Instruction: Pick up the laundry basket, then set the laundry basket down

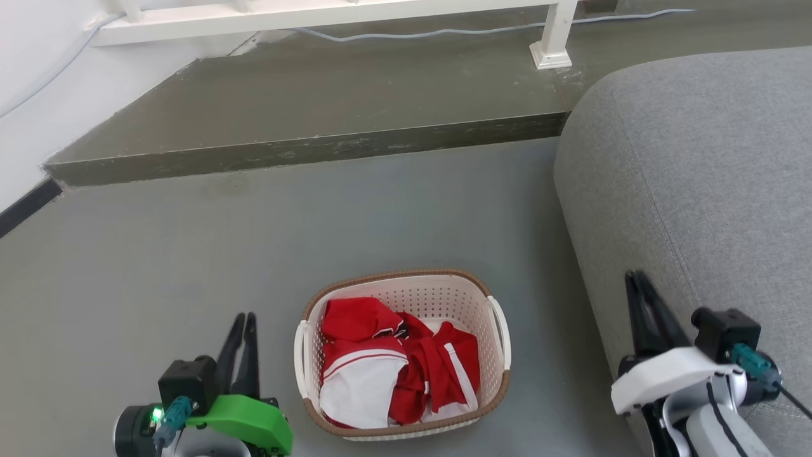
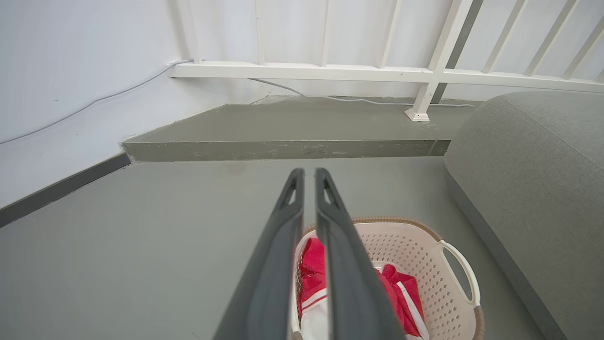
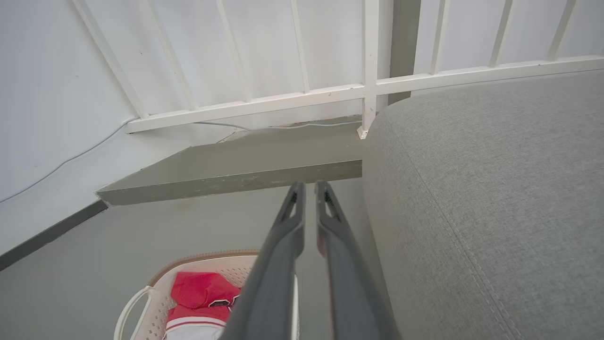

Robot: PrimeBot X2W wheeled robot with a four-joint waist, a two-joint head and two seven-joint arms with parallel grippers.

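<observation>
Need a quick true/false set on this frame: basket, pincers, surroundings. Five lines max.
1. The laundry basket stands on the floor, with the left pincer and the right pincer both apart from it. True.
2. The left pincer is clamped on a basket handle. False: it hangs to the basket's left, fingers together on nothing.
3. Red-and-white clothes lie inside the basket. True.
4. The grey sofa is on the robot's left. False: it is on the right, next to the right pincer.
5. The basket sits on the raised step. False: it is on the lower floor in front of the step.
</observation>
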